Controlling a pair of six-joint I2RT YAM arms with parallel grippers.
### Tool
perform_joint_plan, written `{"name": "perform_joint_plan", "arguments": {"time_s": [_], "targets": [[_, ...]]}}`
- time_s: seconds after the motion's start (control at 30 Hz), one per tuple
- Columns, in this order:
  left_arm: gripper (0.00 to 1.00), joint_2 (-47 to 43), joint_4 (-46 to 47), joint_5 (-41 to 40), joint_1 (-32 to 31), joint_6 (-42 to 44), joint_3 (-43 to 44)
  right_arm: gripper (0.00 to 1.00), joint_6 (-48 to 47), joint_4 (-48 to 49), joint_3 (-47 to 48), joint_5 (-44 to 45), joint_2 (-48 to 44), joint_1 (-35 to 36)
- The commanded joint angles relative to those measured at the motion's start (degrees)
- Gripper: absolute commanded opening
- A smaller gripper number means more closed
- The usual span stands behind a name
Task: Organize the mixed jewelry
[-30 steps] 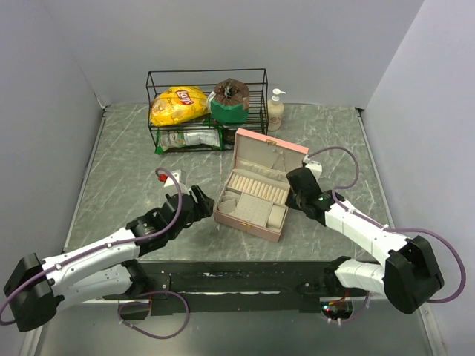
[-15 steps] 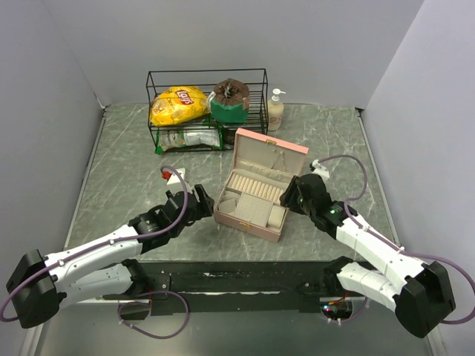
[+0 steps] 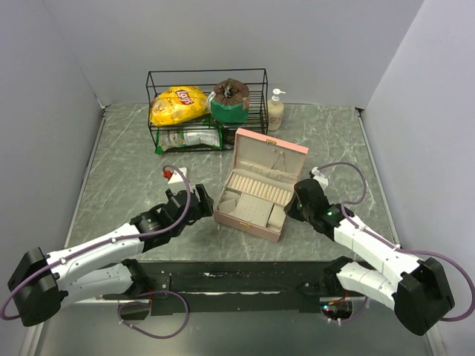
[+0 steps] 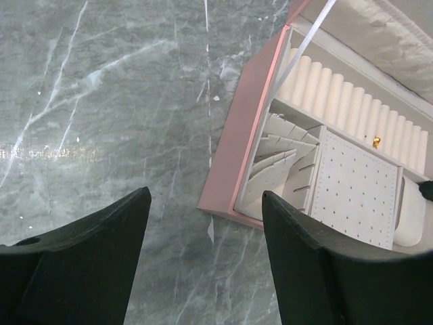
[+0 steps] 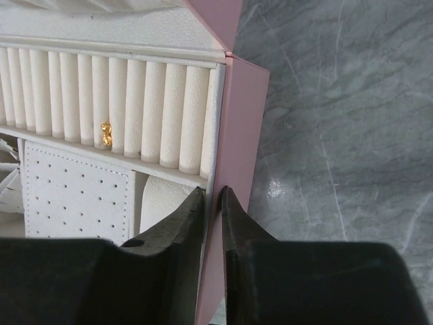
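Observation:
The pink box [image 3: 256, 194] stands open mid-table, its beige tray [image 4: 352, 193] showing ring rolls and a dotted pad. One small gold piece [image 5: 105, 133] sits in the ring rolls; it also shows in the left wrist view [image 4: 376, 142]. No other jewelry can be made out. My right gripper [image 5: 212, 191] is closed on the rim of the box's right wall [image 5: 233, 135], one finger inside and one outside; in the top view it [image 3: 292, 206] sits at the box's right edge. My left gripper [image 4: 205, 196] is open and empty, above the table just left of the box [image 3: 202, 202].
A black wire basket [image 3: 208, 107] with a yellow chip bag, a green pack and another packet stands at the back. A soap pump bottle [image 3: 275, 111] is to its right. A small pale mark in the marbled table top shows by the box's near left corner.
My right gripper has moved down along the box's right side toward its near corner and now sits on the wall rim. My left gripper edged slightly toward the box.

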Motion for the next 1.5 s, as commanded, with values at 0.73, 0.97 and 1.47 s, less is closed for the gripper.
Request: {"name": "perform_joint_plan", "arguments": {"time_s": [0.73, 0.97, 1.47], "targets": [[0.80, -2.94, -3.74, -4.78, 0.00, 2.00, 2.10, 0.11, -27.58, 1.92, 12.20, 0.84, 12.68, 0.48], [0.81, -3.12, -3.21, -4.26, 0.09, 2.09, 1.31, 0.11, -31.71, 5.96, 9.21, -2.85, 10.05, 0.57], [0.82, -3.47, -3.47, -5.05, 0.09, 2.97, 1.66, 0.15, -35.06, 8.78, 11.58, -10.32, 15.31, 0.48]]}}
